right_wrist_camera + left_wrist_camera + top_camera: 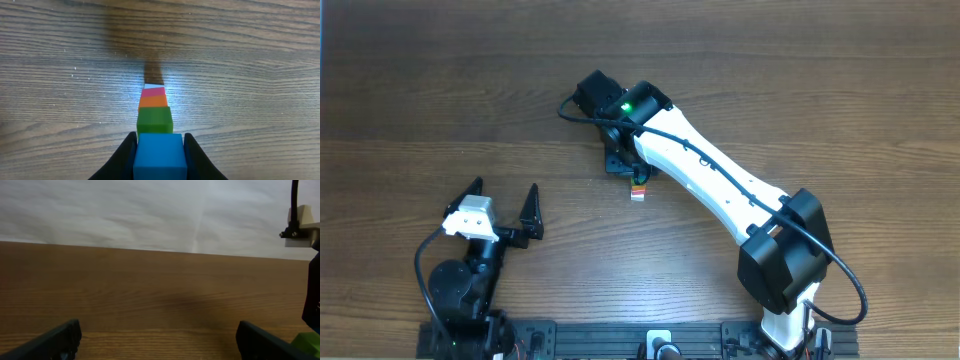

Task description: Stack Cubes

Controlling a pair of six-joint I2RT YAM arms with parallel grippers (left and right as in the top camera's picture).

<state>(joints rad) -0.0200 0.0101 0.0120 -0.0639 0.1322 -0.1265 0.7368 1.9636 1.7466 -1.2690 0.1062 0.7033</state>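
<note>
Blue cube (160, 156) pinched in the right claw (160, 143) sits squarely over the stack (155, 120), 3 o'clock from the spread left claw (504, 188).

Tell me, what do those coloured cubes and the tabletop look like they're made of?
The blue cube, green cube, orange cube and pink cube look like painted wood or matte plastic, which one is unclear: even colour, crisp edges, no shine. The table looks like wood or wood-patterned laminate: brown, streaked grain, a slight sheen.
</note>
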